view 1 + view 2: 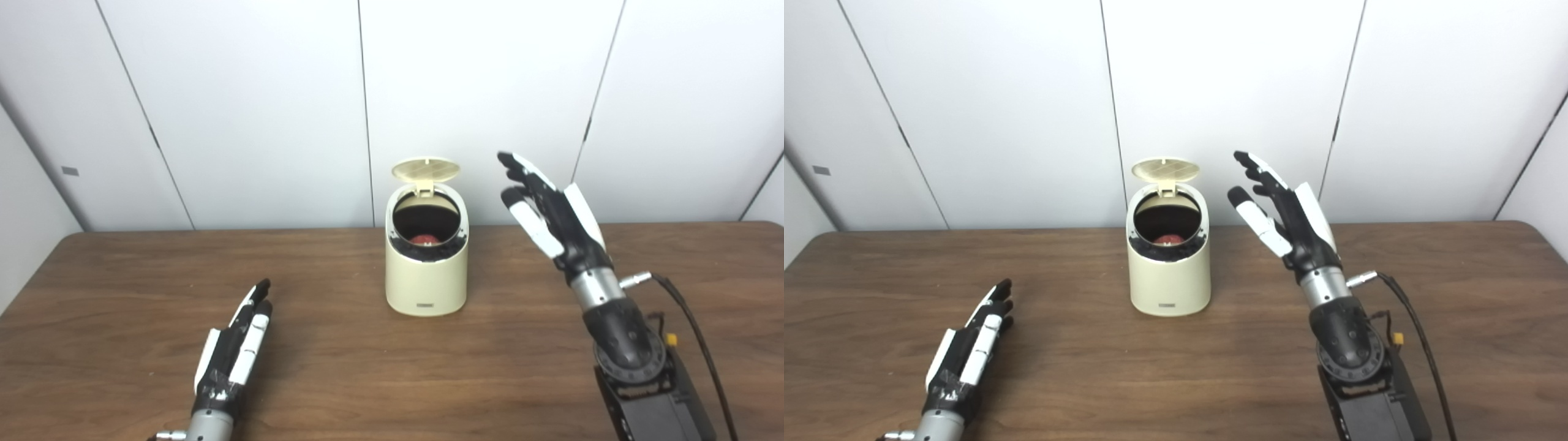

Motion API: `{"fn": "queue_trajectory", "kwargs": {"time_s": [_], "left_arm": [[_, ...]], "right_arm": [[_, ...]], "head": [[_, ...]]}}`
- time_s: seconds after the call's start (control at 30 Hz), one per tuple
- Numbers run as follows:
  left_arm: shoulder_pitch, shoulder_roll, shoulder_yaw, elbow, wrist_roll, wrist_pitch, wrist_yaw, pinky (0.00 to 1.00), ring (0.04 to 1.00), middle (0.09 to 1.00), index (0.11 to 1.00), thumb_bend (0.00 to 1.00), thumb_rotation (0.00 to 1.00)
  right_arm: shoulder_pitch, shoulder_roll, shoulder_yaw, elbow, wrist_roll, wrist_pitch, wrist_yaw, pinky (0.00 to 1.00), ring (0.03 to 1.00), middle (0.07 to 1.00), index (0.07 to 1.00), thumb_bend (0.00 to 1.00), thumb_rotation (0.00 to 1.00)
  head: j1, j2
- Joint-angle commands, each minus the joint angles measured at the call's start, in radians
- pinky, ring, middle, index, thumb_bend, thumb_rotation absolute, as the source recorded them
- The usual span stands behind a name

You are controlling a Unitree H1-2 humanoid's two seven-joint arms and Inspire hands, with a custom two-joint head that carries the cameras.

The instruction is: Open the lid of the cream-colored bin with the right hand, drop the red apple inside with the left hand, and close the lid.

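Here, one bin [426, 278], lid [425, 169] up, holds one apple [424, 239].

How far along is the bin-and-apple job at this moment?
Done: the lid of the cream-colored bin stands open and the red apple lies inside. In hand: nothing; the left hand is low over the table, empty, and the right hand is raised, open, beside the bin. Left: closing the lid.

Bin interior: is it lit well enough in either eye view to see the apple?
Left eye view: the bin mouth is dark, with only the red apple top showing. Right eye view: same shadowed cavity, apple dim but recognizable. No glare or blur on the lid.
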Motion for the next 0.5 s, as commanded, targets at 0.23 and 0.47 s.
{"fn": "queue_trajectory", "kwargs": {"time_s": [0.23, 0.47], "left_arm": [[-0.004, 0.000, -0.012, 0.023, 0.025, -0.036, -0.002, 1.00, 0.993, 0.997, 1.000, 0.54, 0.86], [0.005, -0.015, -0.020, 0.015, 0.040, -0.020, 0.013, 1.00, 0.985, 0.985, 0.989, 0.57, 0.83]], "right_arm": [[-0.200, -0.012, 0.069, 0.052, -0.114, 0.087, 0.033, 0.73, 0.885, 0.924, 0.863, 0.51, 1.00], [-0.265, -0.010, 0.124, 0.125, -0.173, 0.065, 0.044, 0.85, 0.950, 0.962, 0.857, 0.48, 0.96]], "head": [[-0.005, 0.003], [-0.005, 0.006]]}}
